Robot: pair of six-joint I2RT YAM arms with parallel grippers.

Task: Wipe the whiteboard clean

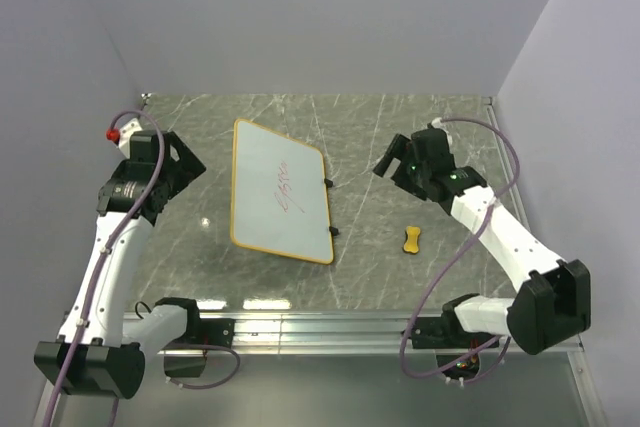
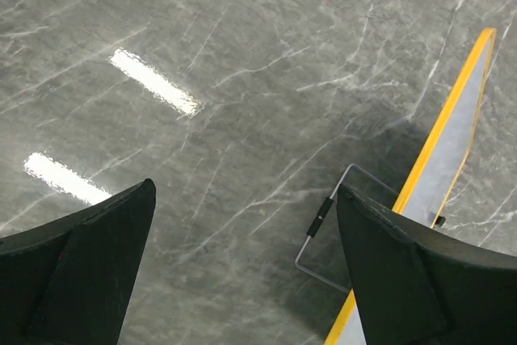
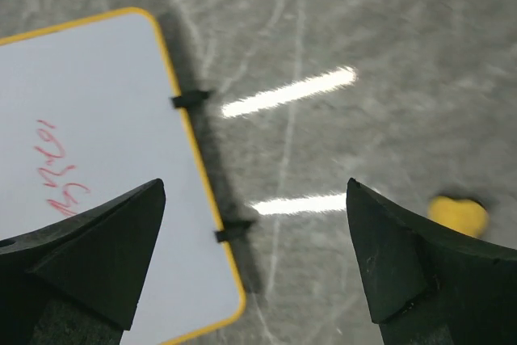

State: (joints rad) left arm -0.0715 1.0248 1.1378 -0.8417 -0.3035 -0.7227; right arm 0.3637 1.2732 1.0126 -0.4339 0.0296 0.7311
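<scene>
1. The left arm rises from its base, and the left gripper (image 2: 244, 191) hangs over the table (image 1: 400, 127) left of the whiteboard (image 1: 280, 192), jaws spread wide and empty.
2. The right arm is posed likewise; the right gripper (image 3: 255, 187) hangs right of the whiteboard, jaws wide and empty.
3. The whiteboard sits propped at a tilt mid-table, its long axis running far to near with the near end skewed right.
4. The eraser (image 1: 411, 239) lies apart, to the whiteboard's right.
</scene>
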